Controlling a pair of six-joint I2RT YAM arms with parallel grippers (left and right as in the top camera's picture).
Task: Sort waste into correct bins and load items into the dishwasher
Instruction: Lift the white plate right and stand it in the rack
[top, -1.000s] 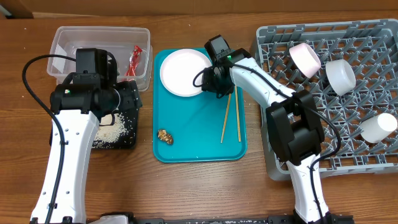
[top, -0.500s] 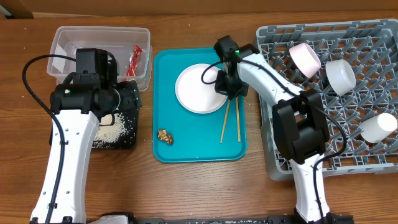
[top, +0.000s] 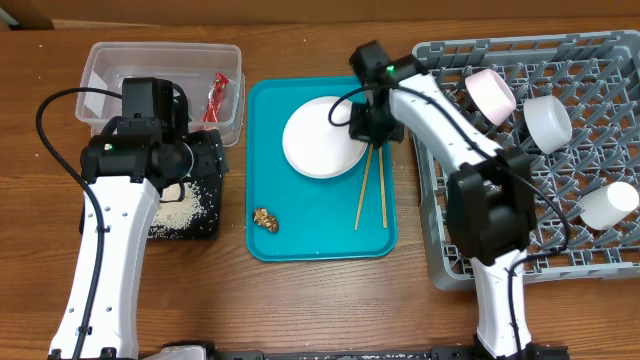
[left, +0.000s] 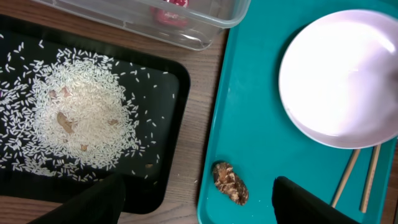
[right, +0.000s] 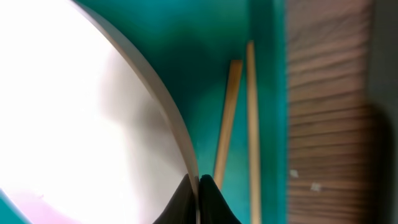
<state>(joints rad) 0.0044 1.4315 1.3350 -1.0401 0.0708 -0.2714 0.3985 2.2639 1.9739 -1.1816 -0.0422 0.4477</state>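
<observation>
The round white plate (top: 318, 140) hangs tilted over the teal tray, and my right gripper (top: 372, 128) is shut on its right rim. In the right wrist view the rim of the plate (right: 81, 124) runs between the closed fingertips of the right gripper (right: 199, 186). Two wooden chopsticks (top: 372, 190) lie on the tray beside it. A brown food lump (left: 230, 182) sits at the tray's front left. My left gripper (left: 199, 202) stands open above the black tray, holding nothing. Rice (left: 87, 118) covers the black tray (left: 168, 81). The red wrapper (top: 217, 97) lies in the clear tub (top: 110, 60).
The grey dish rack (top: 560, 200) fills the right side and holds a pinkish cup (top: 490, 92) and two pale bowls (top: 548, 120). The teal tray (top: 320, 220) lies in the middle, its right edge close to the rack. Brown wooden table surrounds everything.
My right gripper has shut on the plate's rim and carried the plate from the tray's back left toward the right and front. The left arm has not moved.
</observation>
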